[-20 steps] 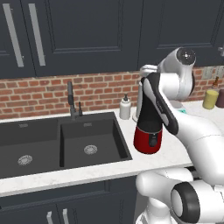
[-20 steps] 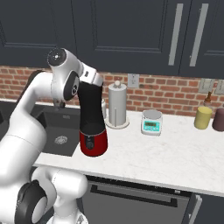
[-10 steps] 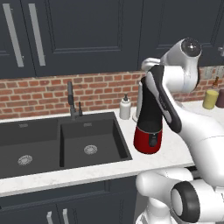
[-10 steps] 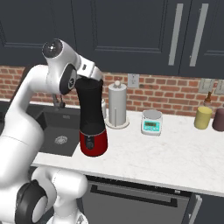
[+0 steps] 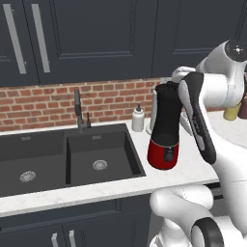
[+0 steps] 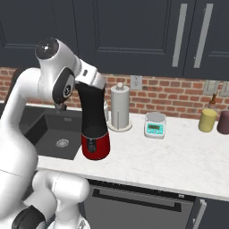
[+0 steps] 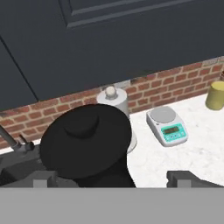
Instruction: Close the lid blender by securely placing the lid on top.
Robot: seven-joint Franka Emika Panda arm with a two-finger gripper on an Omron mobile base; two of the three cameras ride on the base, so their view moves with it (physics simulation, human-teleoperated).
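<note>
The blender (image 5: pixel 164 130) stands on the counter right of the sink, its glossy red base (image 6: pixel 95 145) carrying a tall black jar. The flat black lid (image 7: pixel 87 140) with a raised centre lies on the jar's top, seen from above in the hand view. My gripper (image 7: pixel 116 178) hovers just above and back from it, open, the fingertips (image 7: pixel 43 178) spread wide with nothing held. In the base views my hand (image 6: pixel 91 77) sits at the jar's top, and the forearm (image 5: pixel 198 120) stands beside the blender.
A double sink (image 5: pixel 62 157) with a faucet (image 5: pixel 78 108) and a white soap bottle (image 5: pixel 138 119) lies left of the blender. A paper towel roll (image 6: pixel 120 107), a white-and-teal scale (image 6: pixel 155 125) and a yellow canister (image 6: pixel 207 120) stand to its right. Dark cabinets hang close overhead.
My arm's upper joints have swung up and outward, away from the blender. The blender has stayed in place.
</note>
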